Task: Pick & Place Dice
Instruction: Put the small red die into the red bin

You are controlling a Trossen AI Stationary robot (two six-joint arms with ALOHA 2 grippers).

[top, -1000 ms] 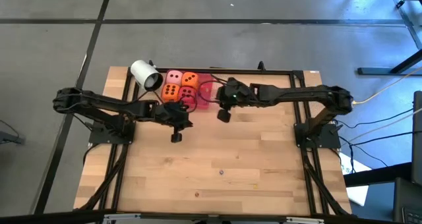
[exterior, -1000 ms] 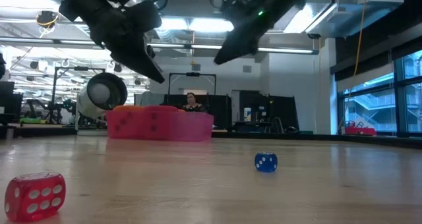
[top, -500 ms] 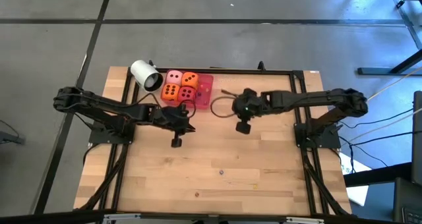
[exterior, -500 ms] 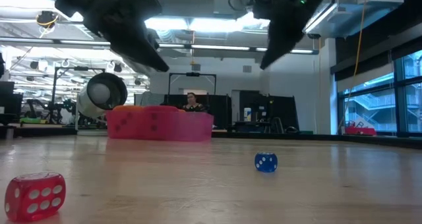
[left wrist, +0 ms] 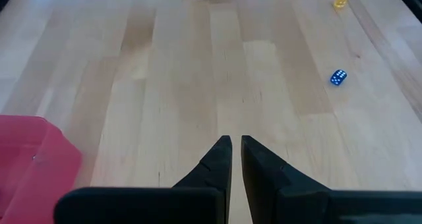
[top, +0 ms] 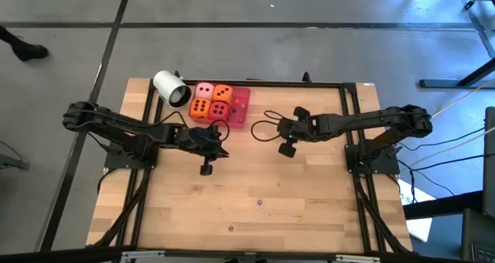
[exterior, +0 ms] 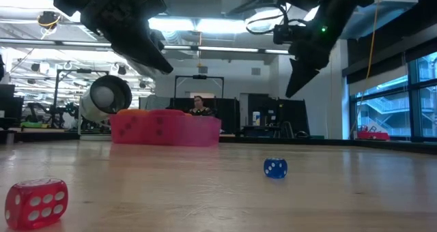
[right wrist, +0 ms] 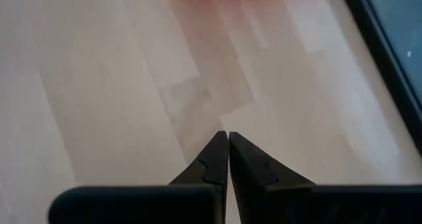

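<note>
Four dice sit close together in the left part of a flat red tray (top: 241, 107) at the table's far side: a pale pink one (top: 205, 90), two orange ones (top: 223, 93) (top: 200, 107) and a red one (top: 220, 111). My left gripper (top: 223, 138) (left wrist: 235, 141) hangs shut and holding nothing above the bare wood, just near of the tray. My right gripper (top: 281, 128) (right wrist: 227, 136) is also shut on nothing, to the right of the tray, pointing steeply down above the table. In the low view the tray (exterior: 164, 128) stands behind both grippers (exterior: 166, 69) (exterior: 290, 93).
A white cylinder (top: 170, 87) lies on its side left of the tray. Tiny dice lie on the near half of the table: a blue one (exterior: 275, 168) (left wrist: 337, 78), a clear red one (exterior: 36, 203) and a yellow one (left wrist: 339, 1). A black frame (top: 309, 83) edges the table.
My right gripper has moved away from the tray's right end toward the table's right edge and downward, tipping to point more steeply down. The dice and the tray have stayed where they were.
</note>
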